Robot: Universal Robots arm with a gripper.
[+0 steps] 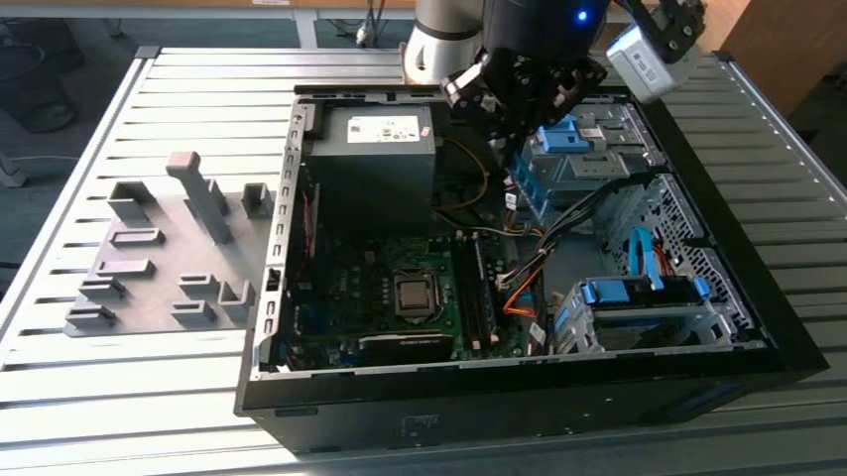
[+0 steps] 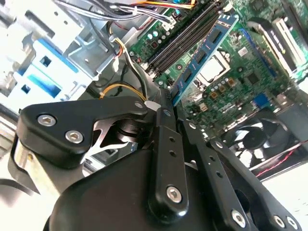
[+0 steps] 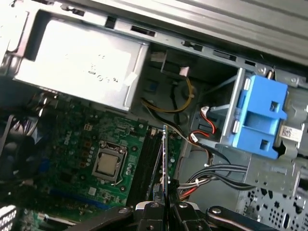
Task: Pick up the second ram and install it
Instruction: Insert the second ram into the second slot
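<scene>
Fingers (image 2: 166, 113): pinching one end of the second ram (image 2: 204, 50).
Ram axis: reaches straight out from the gripper (image 3: 165, 204), edge-on, at an angle to the memory slots (image 3: 150, 161).
Position: off to the side of the slots, by the drive cage with the blue latch.

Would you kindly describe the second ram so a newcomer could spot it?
Look inside the open computer case, above the green motherboard. The second ram is the thin blue-green stick clamped edgewise in the gripper, unlike the dark empty slots beside it.
</scene>
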